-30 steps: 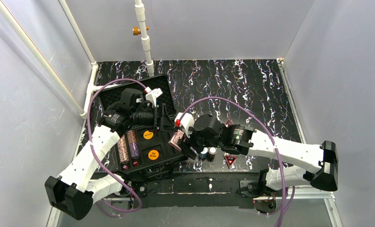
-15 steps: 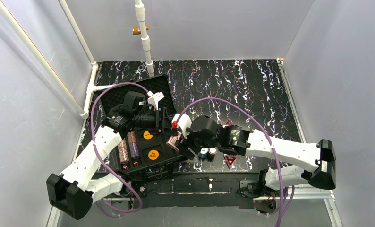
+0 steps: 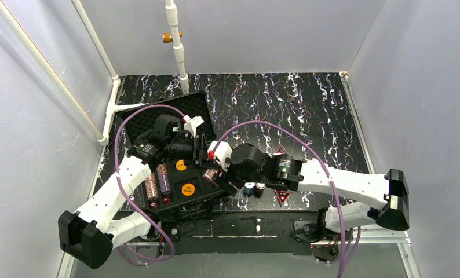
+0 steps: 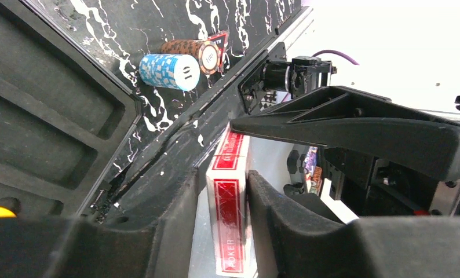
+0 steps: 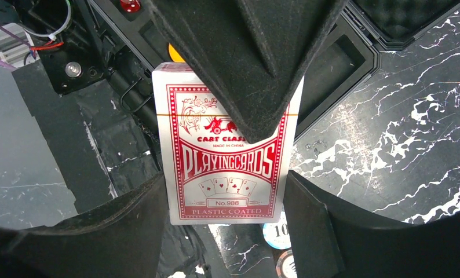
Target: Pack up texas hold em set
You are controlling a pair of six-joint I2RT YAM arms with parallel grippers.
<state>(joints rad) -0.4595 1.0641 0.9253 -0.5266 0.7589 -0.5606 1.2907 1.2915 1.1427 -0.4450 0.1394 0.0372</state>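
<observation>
Standing over the table, I see the left gripper [image 4: 221, 179] has swung toward 4 o'clock since a second ago and drawn its fingers in around the deck [image 5: 225, 168]. A sliver of light on one side leaves me unable to tell whether they pinch it yet. The right gripper [image 5: 226, 180], spread wide, clamps the deck's long edges above the case [image 3: 204, 198] at its 3 o'clock rim. From above, both grippers hide most of the deck. Chip stacks [image 3: 249, 187] lie at its 4 o'clock.
</observation>
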